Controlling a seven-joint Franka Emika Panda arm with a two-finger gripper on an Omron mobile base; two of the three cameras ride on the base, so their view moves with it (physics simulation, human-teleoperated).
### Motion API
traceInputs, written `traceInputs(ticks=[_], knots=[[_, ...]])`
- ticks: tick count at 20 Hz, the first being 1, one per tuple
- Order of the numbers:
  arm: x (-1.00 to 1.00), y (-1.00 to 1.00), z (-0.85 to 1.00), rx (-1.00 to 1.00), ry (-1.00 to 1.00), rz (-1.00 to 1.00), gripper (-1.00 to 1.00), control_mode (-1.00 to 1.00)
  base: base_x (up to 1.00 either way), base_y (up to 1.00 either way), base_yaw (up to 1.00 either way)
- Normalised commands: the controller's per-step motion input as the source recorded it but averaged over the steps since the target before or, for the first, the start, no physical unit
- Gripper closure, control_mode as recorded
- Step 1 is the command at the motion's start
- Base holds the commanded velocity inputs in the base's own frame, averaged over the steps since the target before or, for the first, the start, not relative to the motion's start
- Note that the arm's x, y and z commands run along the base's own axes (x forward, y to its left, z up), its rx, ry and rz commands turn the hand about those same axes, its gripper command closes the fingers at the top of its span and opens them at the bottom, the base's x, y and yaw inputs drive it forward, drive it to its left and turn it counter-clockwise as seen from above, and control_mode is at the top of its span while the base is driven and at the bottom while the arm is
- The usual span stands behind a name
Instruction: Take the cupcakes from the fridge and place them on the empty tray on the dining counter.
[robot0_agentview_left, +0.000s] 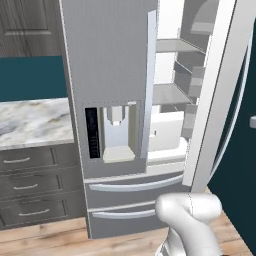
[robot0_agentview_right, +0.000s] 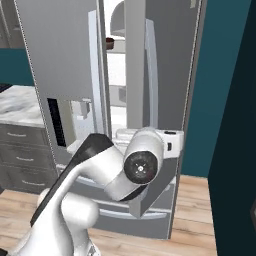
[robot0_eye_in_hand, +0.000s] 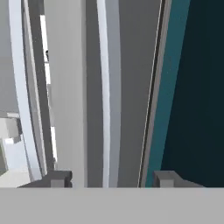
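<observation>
Here the gripper (robot0_eye_in_hand: 112, 180) stands with its two dark fingertips (robot0_eye_in_hand: 56, 178) apart, nothing between them; the long pale vertical handle (robot0_eye_in_hand: 109, 92) of the fridge's right door (robot0_eye_in_hand: 70, 87) rises in the gap, but whether a finger touches it cannot be told. To the right of that door's edge in the hand view runs a teal wall (robot0_eye_in_hand: 164, 96), going dark further right. To the left, a second curved pale handle (robot0_eye_in_hand: 19, 87) and a narrow slit of white interior show.

In the right base view the white arm (robot0_agentview_right: 100, 170) bends up from the lower left, its round dark-centred joint (robot0_agentview_right: 141, 167) in front of the lower part of the fridge (robot0_agentview_right: 65, 60). The right door stands partly open, leaving a gap onto white shelves. In that gap, high up, a small dark brown round thing (robot0_agentview_right: 109, 42) sits on a shelf; it looks like a cupcake, though it is too small to be sure.

In the left base view the left door, with its water dispenser (robot0_agentview_left: 112, 132), is closed, and the right door is swung out, showing grey shelves (robot0_agentview_left: 172, 92) and door bins. Two drawers (robot0_agentview_left: 132, 187) lie below. Left of the fridge is a marble counter (robot0_agentview_left: 32, 122) over grey drawer cabinets, on a wooden floor (robot0_agentview_left: 45, 240).
</observation>
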Motion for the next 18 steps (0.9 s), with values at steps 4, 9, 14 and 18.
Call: traceInputs(ticks=[4, 9, 14, 18], knots=[[-0.41, 0.95, 0.20, -0.26, -0.26, -0.01, -1.00, -1.00, 0.00, 0.00, 0.00], [-0.09, 1.00, 0.20, -0.31, -0.13, -0.12, -1.00, -1.00, 0.00, 0.00, 0.00], [0.00, 0.93, 0.06, -0.25, 0.00, -0.24, -1.00, -1.00, 0.00, 0.00, 0.00], [0.00, 0.89, 0.00, -0.24, 0.05, -0.23, -1.00, -1.00, 0.00, 0.00, 0.00]])
